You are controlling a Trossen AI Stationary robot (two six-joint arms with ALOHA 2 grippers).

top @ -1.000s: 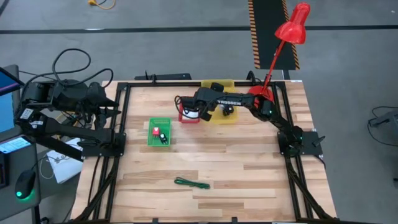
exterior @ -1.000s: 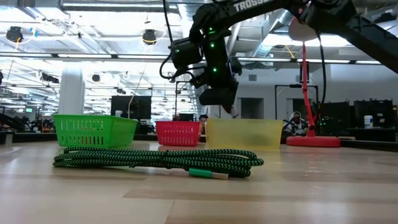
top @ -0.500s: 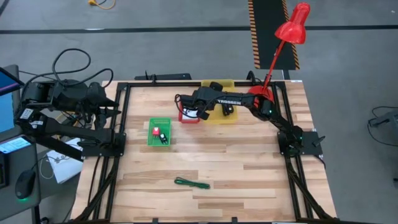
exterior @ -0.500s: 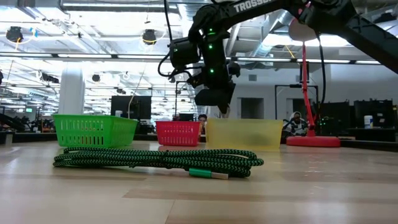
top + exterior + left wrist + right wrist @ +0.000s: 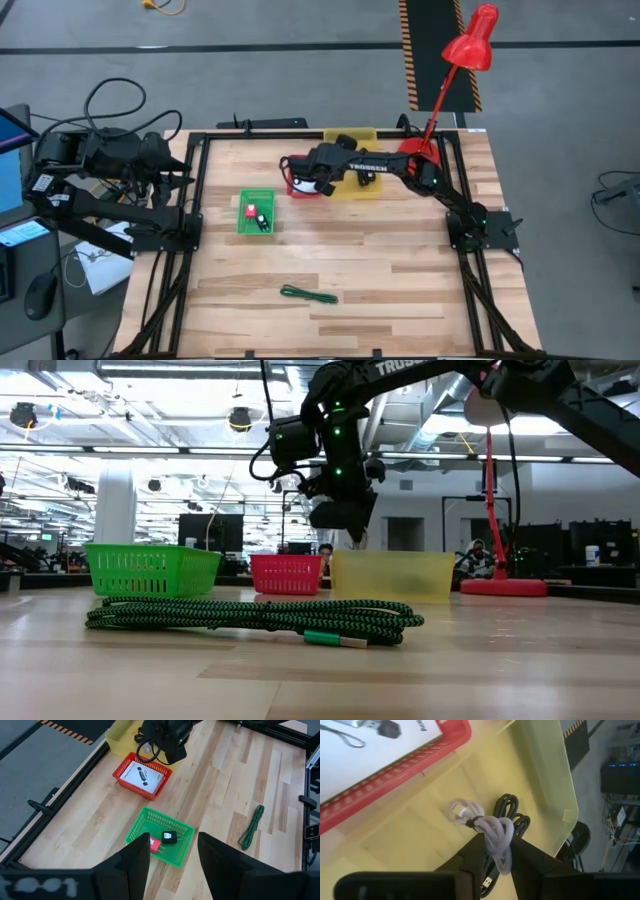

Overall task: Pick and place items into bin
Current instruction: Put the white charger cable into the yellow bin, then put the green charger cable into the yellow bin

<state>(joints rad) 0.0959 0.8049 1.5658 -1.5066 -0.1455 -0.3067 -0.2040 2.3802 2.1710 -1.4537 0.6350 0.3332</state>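
I've got the tabletop [image 5: 380,260] with three bins near the far edge: yellow bin [image 5: 352,190], red bin [image 5: 144,776] holding a white card [image 5: 142,774], green bin [image 5: 159,836] with small bits. My right claw [image 5: 491,851] hangs over the yellow one, fingers narrowly parted around a pale cable bundle [image 5: 490,827], seemingly dropping it beside a black cable [image 5: 512,815]. Left claw [image 5: 172,857] waits open off the table's left side. A green cord [image 5: 308,294] lies near the front, not yet binned.
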